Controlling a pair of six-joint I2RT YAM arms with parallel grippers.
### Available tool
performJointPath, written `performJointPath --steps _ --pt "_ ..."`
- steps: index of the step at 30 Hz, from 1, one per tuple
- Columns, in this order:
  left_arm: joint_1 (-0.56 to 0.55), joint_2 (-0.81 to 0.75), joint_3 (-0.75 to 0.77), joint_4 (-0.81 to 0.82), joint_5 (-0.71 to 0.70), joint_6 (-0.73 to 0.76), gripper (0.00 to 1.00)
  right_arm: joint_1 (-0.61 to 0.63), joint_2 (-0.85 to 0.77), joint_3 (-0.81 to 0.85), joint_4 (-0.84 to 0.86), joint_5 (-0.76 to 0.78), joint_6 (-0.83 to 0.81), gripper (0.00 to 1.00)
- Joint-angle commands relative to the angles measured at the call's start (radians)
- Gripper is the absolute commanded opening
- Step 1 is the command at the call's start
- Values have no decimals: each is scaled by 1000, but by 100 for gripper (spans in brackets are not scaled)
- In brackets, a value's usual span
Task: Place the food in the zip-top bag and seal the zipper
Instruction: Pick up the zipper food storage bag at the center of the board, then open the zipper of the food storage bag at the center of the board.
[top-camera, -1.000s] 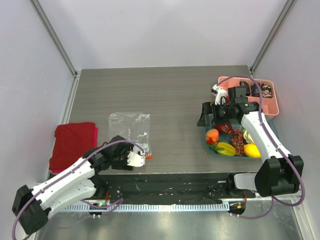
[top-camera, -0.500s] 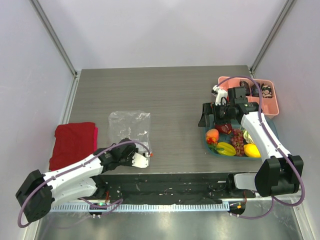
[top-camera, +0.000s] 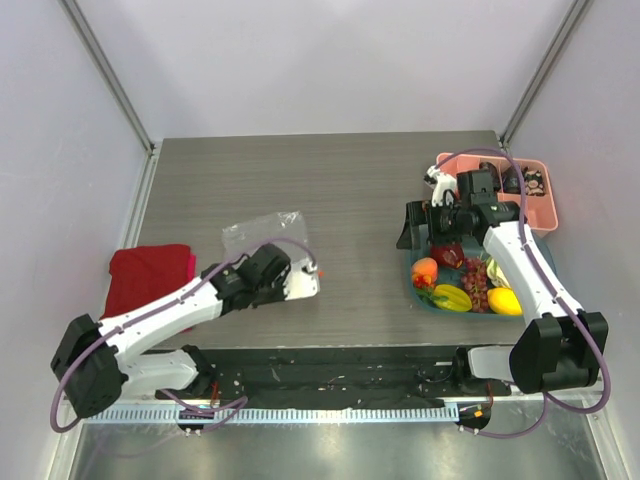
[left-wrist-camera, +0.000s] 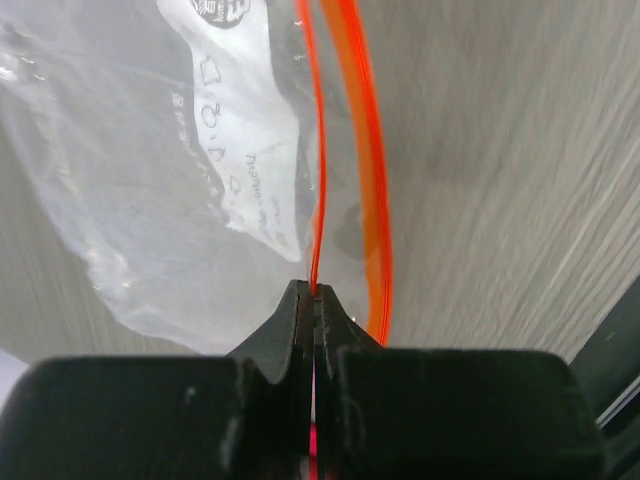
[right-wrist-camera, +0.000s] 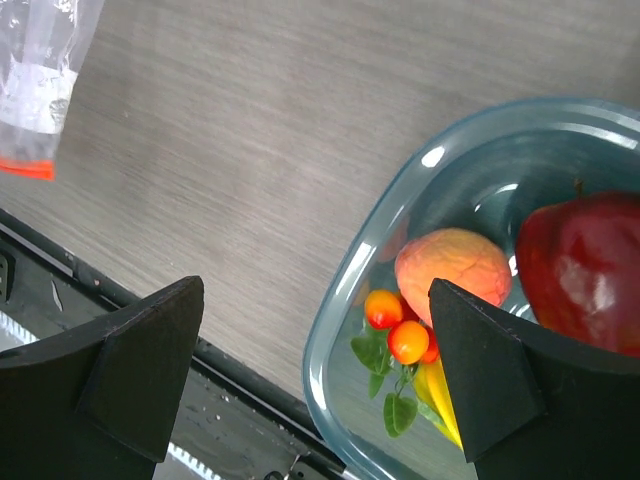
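The zip-top bag (top-camera: 262, 232) lies crinkled on the left half of the table. My left gripper (top-camera: 292, 284) is shut on one lip of its orange-red zipper (top-camera: 313, 268). In the left wrist view the fingers (left-wrist-camera: 300, 320) pinch the thin zipper strip (left-wrist-camera: 318, 180), the other strip (left-wrist-camera: 368, 150) curves free beside it, and the clear bag (left-wrist-camera: 130, 200) hangs left. The food (top-camera: 462, 288) sits in a teal bowl (top-camera: 417, 292) on the right. My right gripper (top-camera: 415, 228) hovers open over the bowl's left rim (right-wrist-camera: 345, 300), empty, with a peach (right-wrist-camera: 452, 262) and small orange fruits (right-wrist-camera: 400, 328) near its right finger.
A pink compartment tray (top-camera: 500, 160) stands behind the bowl at the far right. A folded red cloth (top-camera: 148, 280) lies at the left table edge. A red apple-like fruit (right-wrist-camera: 580, 265) fills the bowl's far side. The black front rail (top-camera: 330, 365) runs along the near edge.
My left gripper closed on the zipper strip and carried it away from the near edge, up and rightward, shifting the bag. The right arm stayed put, still open.
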Motion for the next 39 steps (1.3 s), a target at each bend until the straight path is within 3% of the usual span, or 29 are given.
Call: performJointPath --steps 1,9,15,21,27,29,35,39 --pt "34 99 268 -101 95 -275 0 -2 -17 96 49 -25 26 100" --pt "84 327 713 -222 269 -633 0 -2 -172 38 279 -189 276 100" --pt "85 428 871 -196 350 -938 0 47 -233 -2 437 -240 491 100" --pt "94 448 916 -256 276 -1245 0 171 -164 82 438 -176 500 99" --pt "145 240 896 -271 178 -1241 0 300 -118 153 479 -133 554 100" --pt "163 209 945 -331 81 -1224 0 312 -101 183 470 -137 551 100" --pt "212 144 973 -515 -22 -1101 0 315 -78 228 444 -145 463 100" --pt "212 179 931 -483 48 -1104 0 314 -78 211 444 -148 468 100"
